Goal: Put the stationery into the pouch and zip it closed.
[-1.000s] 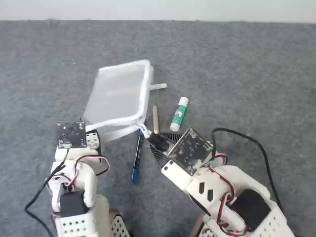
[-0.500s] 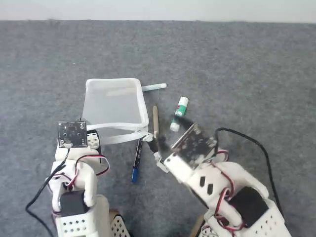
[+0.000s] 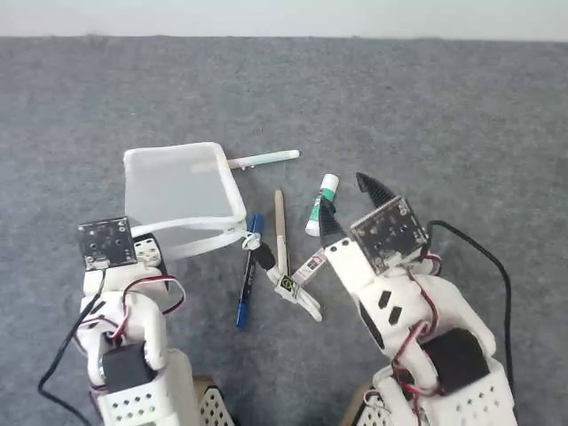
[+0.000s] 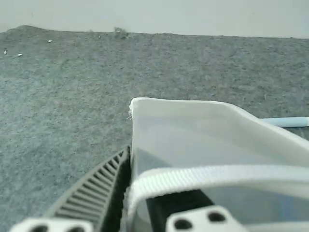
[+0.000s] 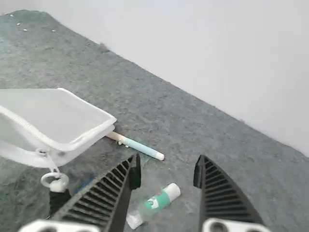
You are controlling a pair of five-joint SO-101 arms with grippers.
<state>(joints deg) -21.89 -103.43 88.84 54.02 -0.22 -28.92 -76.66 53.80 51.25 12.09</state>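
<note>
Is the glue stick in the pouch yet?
Out. The glue stick lies on the grey table, apart from the pouch.

bright, even, diffuse light; shadows soft and faint.

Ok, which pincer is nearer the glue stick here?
Right. The right pincer hangs open just above the glue stick. The left pincer is farther off, clamped on the near edge of the pouch.
</note>
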